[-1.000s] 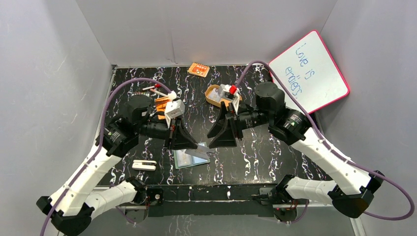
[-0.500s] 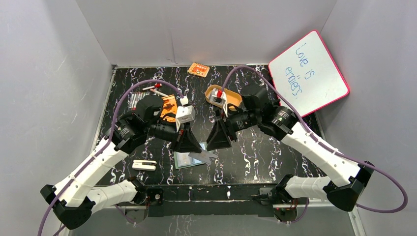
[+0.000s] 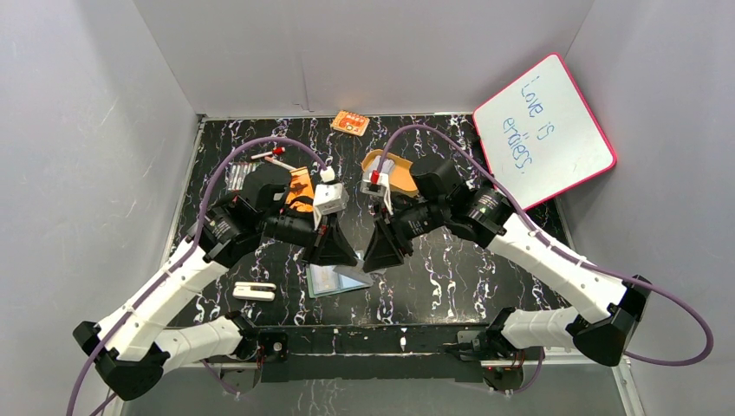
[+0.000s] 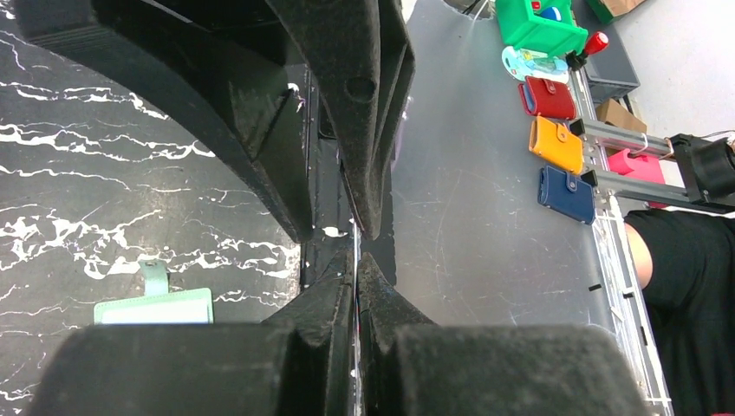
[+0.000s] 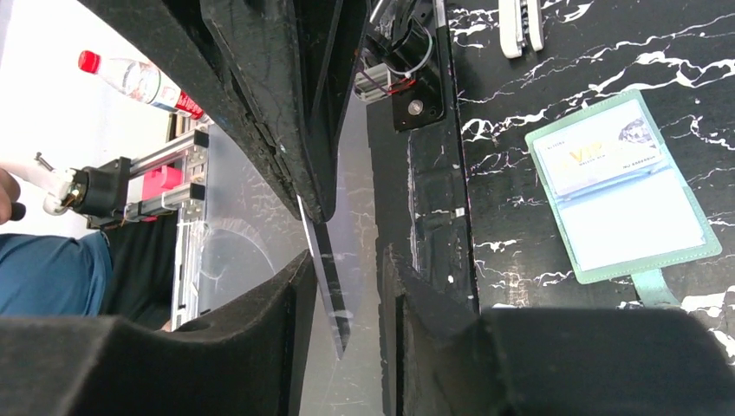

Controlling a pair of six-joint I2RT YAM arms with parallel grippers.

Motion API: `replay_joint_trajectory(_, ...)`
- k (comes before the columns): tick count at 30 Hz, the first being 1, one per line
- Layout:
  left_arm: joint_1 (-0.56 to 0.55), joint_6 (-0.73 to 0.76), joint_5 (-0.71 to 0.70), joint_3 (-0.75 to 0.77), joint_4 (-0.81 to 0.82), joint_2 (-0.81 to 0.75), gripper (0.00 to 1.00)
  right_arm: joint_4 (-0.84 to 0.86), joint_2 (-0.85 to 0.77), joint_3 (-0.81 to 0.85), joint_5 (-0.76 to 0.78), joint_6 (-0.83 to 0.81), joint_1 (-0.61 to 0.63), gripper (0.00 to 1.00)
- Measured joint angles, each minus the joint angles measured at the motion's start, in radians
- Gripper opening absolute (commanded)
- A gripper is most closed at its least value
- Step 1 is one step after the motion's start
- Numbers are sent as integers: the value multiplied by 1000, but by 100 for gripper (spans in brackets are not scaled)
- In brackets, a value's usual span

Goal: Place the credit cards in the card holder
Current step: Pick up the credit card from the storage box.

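The green card holder (image 3: 322, 282) lies open on the black marbled table near its front edge. It also shows in the right wrist view (image 5: 646, 251) with one credit card (image 5: 598, 156) in its upper clear pocket, and in the left wrist view (image 4: 154, 308). My left gripper (image 3: 345, 260) (image 4: 357, 256) is shut on another thin credit card (image 3: 354, 277), held edge-up high above the holder. My right gripper (image 3: 374, 263) (image 5: 347, 256) is open. Its two fingers stand on either side of that card (image 5: 334, 295) without pinching it.
A tan oval tray (image 3: 397, 166) and an orange patterned packet (image 3: 350, 122) lie at the back. An orange booklet (image 3: 297, 186) and pens (image 3: 269, 158) lie behind the left arm. A white clip-like object (image 3: 254, 291) lies front left. A whiteboard (image 3: 546, 126) leans at the right.
Both grippers have come together over the holder. The right gripper moved down until its open fingers stand around the card held by the left gripper.
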Motion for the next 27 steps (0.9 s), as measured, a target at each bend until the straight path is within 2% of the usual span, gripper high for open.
replay_joint_trajectory(5,0,2,-21,0,-7,17,0,-6,3,0,9,-10,5,2)
replay_joint_trajectory(6,0,2,-27,0,-9,19,7,-7,3,0,9,-11,6,0)
replay_joint_trajectory(8,0,-1,-36,0,-12,21,37,-6,2,-2,12,-9,9,0)
replay_joint_trajectory(9,0,1,-43,0,-10,21,59,27,-12,-27,37,3,9,0)
replay_joint_trajectory(10,-2,-11,-66,0,-6,18,66,27,-12,-27,37,3,9,0)
replay_joint_trajectory(11,-2,-21,-102,-2,3,11,85,48,-23,-42,57,20,9,0)
replay_joint_trajectory(12,-5,-39,-172,-11,18,-4,91,80,-44,-73,93,34,10,0)
replay_joint_trajectory(18,-6,-231,-670,-229,140,-315,93,283,-236,-329,353,179,10,0)
replay_joint_trajectory(22,-6,-417,-883,-370,192,-509,93,424,-287,-490,537,298,3,0)
replay_joint_trajectory(24,-6,-528,-967,-443,186,-540,93,493,-270,-560,622,370,-2,0)
replay_joint_trajectory(27,-6,-694,-1070,-532,118,-500,92,570,-217,-635,714,465,-5,0)
